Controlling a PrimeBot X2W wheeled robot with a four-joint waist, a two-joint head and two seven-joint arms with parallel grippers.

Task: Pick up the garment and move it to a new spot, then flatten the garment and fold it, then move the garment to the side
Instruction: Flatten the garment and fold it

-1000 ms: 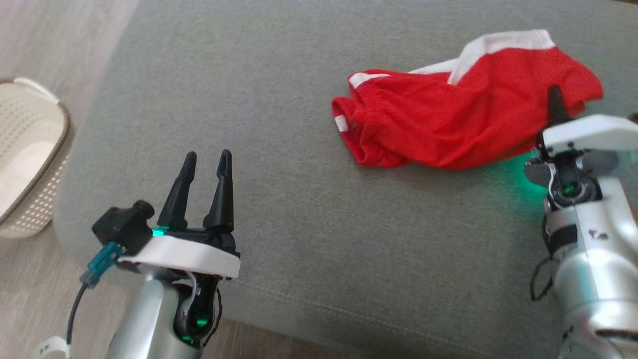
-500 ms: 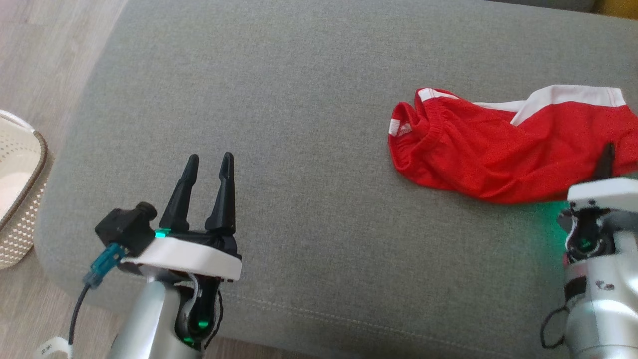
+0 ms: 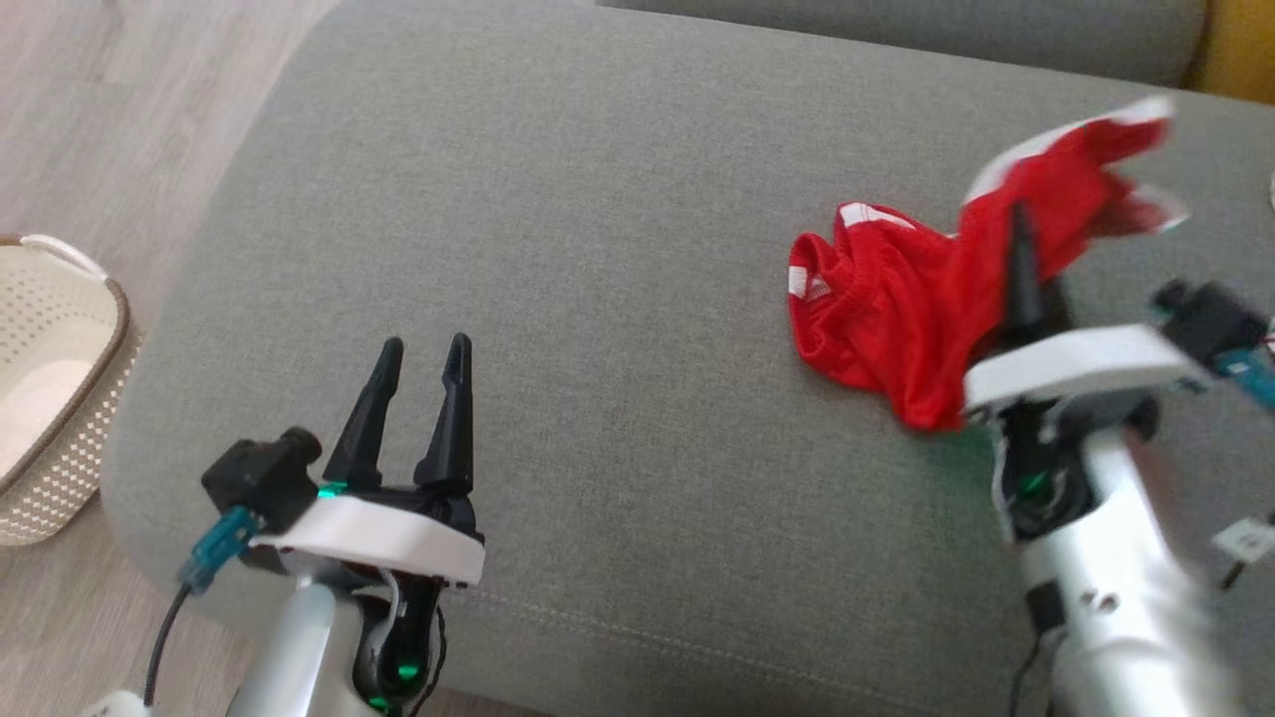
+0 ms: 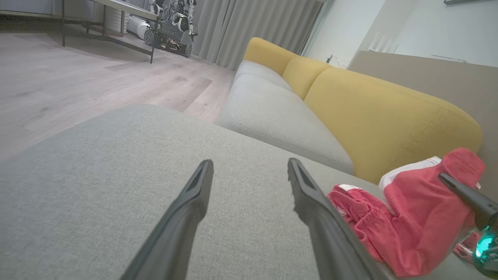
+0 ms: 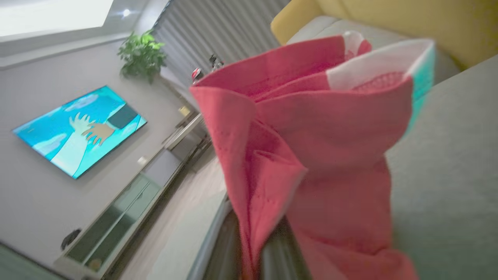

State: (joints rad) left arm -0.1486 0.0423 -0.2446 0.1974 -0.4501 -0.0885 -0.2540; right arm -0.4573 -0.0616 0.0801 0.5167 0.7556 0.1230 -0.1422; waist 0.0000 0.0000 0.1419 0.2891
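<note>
The garment (image 3: 896, 309) is a pair of red shorts with white trim, at the right of the grey cushion (image 3: 598, 299). My right gripper (image 3: 1018, 249) is shut on the garment and lifts one end, while the waistband end rests on the cushion. In the right wrist view the red cloth (image 5: 311, 147) is pinched between the fingers and rises in front of them. The left wrist view has the garment (image 4: 408, 221) at its lower right. My left gripper (image 3: 423, 354) stands open over the cushion's front left, with nothing between its fingers (image 4: 186, 210).
A cream perforated basket (image 3: 50, 349) stands on the wooden floor at the left. A yellow sofa back (image 4: 369, 112) rises behind the grey seats. The cushion's front edge (image 3: 647, 637) runs below both arms.
My right gripper has swung up and left, raising the garment's gripped end off the cushion. The camera has shifted. My left gripper has stayed open in place.
</note>
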